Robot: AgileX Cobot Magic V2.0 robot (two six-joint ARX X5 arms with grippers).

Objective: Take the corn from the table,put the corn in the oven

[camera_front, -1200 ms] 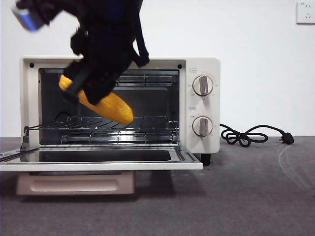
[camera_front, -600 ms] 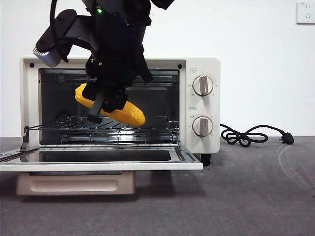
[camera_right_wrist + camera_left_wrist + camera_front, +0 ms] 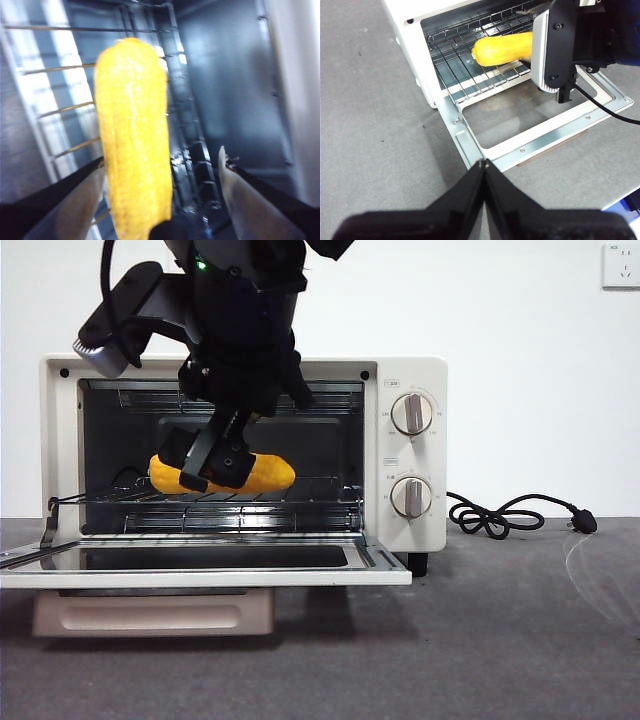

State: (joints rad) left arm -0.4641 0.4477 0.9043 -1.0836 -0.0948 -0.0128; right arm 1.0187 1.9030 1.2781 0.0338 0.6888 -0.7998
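Observation:
The yellow-orange corn [image 3: 270,473] lies level on the wire rack [image 3: 310,492] inside the cream-white oven [image 3: 400,370], whose door [image 3: 200,575] hangs open and flat. My right gripper [image 3: 212,462] reaches into the oven mouth from above. It is open: in the right wrist view the corn [image 3: 132,125] rests against one jaw, with a wide gap to the other jaw of the right gripper [image 3: 161,156]. My left gripper [image 3: 484,163] is shut on nothing, hovering over the table [image 3: 370,100] by the door's corner. The left wrist view shows the corn [image 3: 502,48] on the rack.
The oven's two knobs [image 3: 411,413] sit on its right panel. A black cord [image 3: 500,515] coils on the table right of the oven. A wall socket [image 3: 620,265] is at the upper right. The right arm's wrist block [image 3: 555,50] hangs over the open door.
The corn came down from a tilted carry and moved into the oven. It now lies level on the rack. The right gripper's jaws have parted from it.

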